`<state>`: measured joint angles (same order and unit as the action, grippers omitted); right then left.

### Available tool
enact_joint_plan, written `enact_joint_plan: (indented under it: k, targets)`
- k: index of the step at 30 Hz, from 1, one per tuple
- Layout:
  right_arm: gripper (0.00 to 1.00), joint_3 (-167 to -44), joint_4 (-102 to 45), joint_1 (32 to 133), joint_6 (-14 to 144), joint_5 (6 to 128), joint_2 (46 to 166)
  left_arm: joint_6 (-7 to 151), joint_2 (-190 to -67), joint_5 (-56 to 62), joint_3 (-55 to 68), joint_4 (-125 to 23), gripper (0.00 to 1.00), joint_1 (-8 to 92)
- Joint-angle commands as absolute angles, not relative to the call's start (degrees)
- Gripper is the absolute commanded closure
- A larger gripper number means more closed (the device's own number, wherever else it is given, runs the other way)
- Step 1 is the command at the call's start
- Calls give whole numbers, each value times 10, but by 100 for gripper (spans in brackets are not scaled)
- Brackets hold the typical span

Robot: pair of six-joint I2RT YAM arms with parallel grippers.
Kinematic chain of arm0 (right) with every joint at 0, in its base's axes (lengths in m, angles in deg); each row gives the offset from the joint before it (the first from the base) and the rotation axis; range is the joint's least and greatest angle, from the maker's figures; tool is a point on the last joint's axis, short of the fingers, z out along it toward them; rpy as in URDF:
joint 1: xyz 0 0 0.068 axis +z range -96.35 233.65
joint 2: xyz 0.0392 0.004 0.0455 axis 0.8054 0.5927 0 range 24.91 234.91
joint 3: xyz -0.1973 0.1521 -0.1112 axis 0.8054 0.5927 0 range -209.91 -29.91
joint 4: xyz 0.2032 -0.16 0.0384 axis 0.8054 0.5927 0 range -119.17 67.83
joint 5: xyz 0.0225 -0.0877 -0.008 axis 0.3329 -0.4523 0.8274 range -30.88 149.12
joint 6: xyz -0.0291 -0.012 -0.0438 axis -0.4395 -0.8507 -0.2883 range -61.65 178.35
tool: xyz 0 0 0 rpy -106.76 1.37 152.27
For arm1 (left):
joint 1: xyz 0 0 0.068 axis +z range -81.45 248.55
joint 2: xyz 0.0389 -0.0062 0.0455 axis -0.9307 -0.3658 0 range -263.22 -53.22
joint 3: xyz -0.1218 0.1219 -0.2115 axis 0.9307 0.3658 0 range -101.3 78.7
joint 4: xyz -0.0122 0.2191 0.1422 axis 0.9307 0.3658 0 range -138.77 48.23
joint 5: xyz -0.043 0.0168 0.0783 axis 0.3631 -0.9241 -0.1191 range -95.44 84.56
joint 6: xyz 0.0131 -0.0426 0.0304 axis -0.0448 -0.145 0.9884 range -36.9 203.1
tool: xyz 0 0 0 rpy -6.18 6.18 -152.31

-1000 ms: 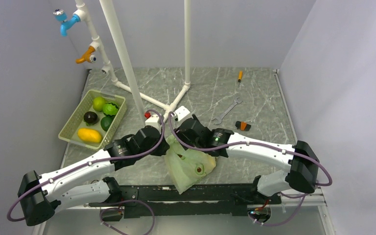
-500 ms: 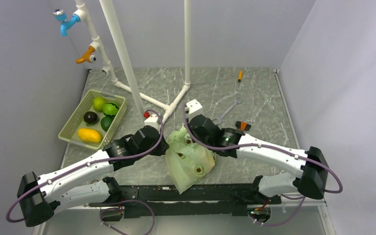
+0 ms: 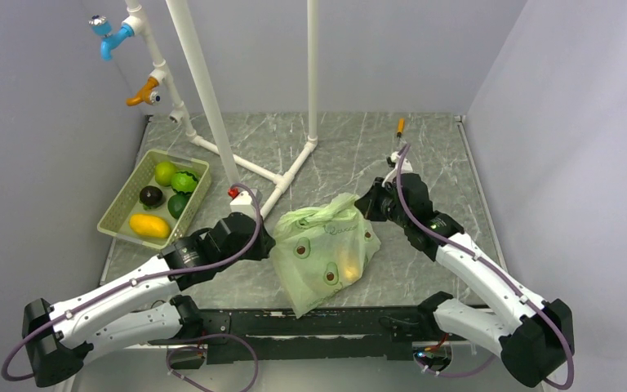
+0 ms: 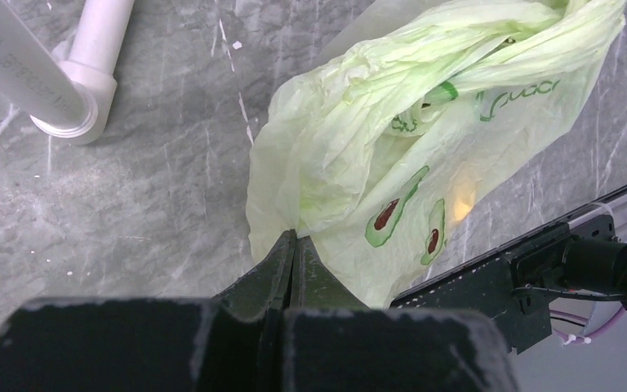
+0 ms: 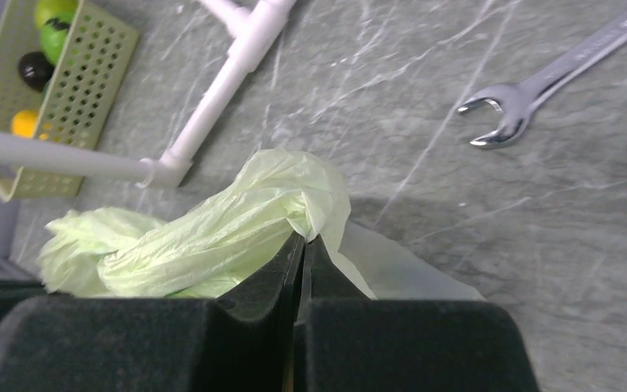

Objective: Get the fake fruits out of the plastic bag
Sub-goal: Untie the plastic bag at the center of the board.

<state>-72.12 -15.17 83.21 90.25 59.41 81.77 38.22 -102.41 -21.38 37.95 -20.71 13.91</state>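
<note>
The pale-green plastic bag (image 3: 322, 245) with avocado prints hangs stretched between both arms at the table's near middle. My left gripper (image 3: 273, 244) is shut on the bag's left edge; the left wrist view shows film pinched at the tips (image 4: 295, 236). My right gripper (image 3: 366, 206) is shut on the bag's bunched top handle (image 5: 237, 220), right at its tips (image 5: 304, 238). A faint yellow patch (image 4: 461, 204) shows through the film. Several fake fruits lie in the basket: a yellow one (image 3: 148, 225), a dark one (image 3: 150, 196), green ones (image 3: 166, 172).
The slotted pale-green basket (image 3: 113, 214) stands at the left. A white pipe frame (image 3: 212, 106) rises behind the bag, its foot near both grippers (image 5: 229, 65). A wrench (image 5: 531, 98) lies behind the right gripper. A small screwdriver (image 3: 400, 126) lies at the back.
My right gripper has shut on the bag's handle and pulled it up and to the right, spreading the bag out. The left arm kept its grip and shifted slightly left.
</note>
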Motion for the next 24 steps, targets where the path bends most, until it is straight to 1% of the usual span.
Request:
enact_joint_plan:
  k: [1, 4, 6, 9, 11, 12, 14, 19, 21, 23, 24]
  targets:
    - [99, -732, -180, 830, 879, 707, 808, 379, -1018, -226, 377, -202, 100, 137]
    - [83, -763, -144, 845, 828, 697, 809, 380, -1025, -222, 374, -202, 100, 136]
    - [68, -784, -123, 875, 797, 658, 801, 379, -1027, -218, 376, -208, 100, 137]
    - [46, -818, -104, 958, 754, 563, 799, 377, -1030, -213, 380, -215, 100, 137]
    - [34, -843, -96, 1015, 724, 518, 814, 375, -1032, -212, 379, -215, 100, 137]
    - [31, -854, -93, 1039, 717, 503, 824, 375, -1033, -213, 378, -213, 100, 137]
    - [27, -870, -90, 1076, 725, 467, 846, 374, -1034, -212, 375, -209, 100, 137]
    - [14, -887, -101, 1144, 796, 386, 885, 366, -1026, -213, 375, -200, 100, 137]
    - [13, -898, -90, 1170, 822, 322, 897, 364, -1024, -214, 375, -196, 100, 137]
    - [12, -922, -44, 1174, 853, 249, 909, 362, -1025, -217, 372, -188, 100, 137]
    - [10, -933, -15, 1175, 872, 205, 910, 363, -1026, -219, 370, -184, 100, 137]
